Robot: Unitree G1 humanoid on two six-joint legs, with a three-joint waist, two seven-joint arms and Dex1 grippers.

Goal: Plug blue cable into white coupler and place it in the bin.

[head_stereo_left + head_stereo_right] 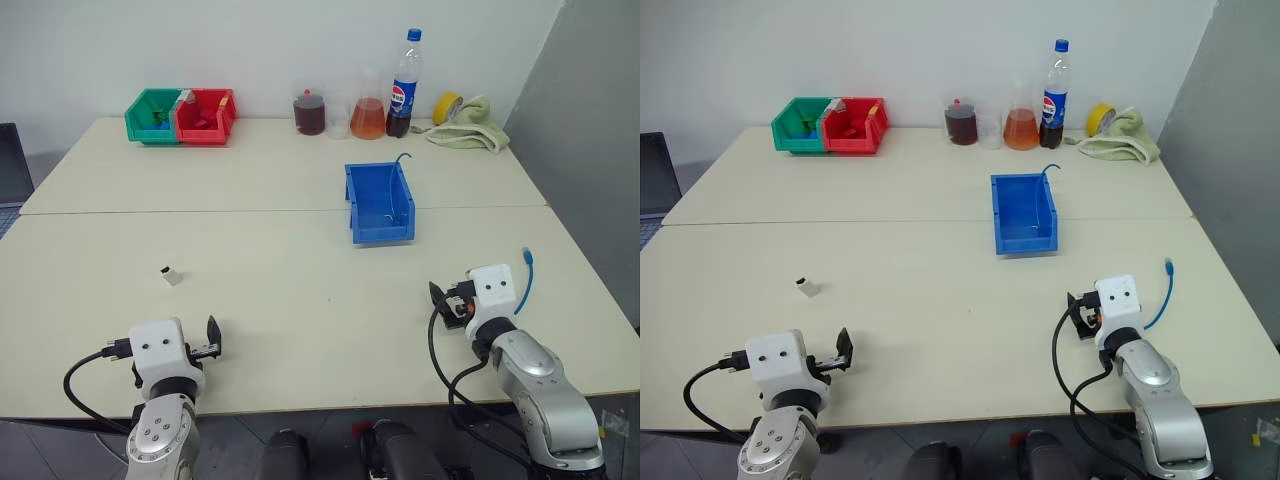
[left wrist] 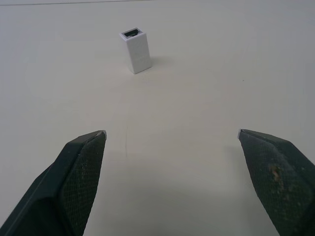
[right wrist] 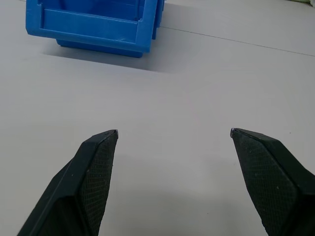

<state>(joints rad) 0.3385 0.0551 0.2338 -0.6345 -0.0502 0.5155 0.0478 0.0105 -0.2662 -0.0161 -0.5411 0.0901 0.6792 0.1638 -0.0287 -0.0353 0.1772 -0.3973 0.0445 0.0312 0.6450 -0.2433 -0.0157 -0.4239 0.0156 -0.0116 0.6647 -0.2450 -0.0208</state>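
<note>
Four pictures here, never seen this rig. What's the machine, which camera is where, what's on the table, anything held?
It is a humanoid robot with two arms, each ending in a two-fingered black hand. The two wide pictures come from a stereo camera on its head, looking down over the pale table. The two close pictures come from cameras on the wrists, looking along the fingers.

The left hand is open and points at the tiny white boxy plastic coupler, standing upright. The right hand is open, facing the blue rectangular plastic bin. Nothing is held.

A thin light-blue cable lies beside the right hand. At the far edge: green and red bins, flasks, a cola bottle, yellow tape, a cloth.
</note>
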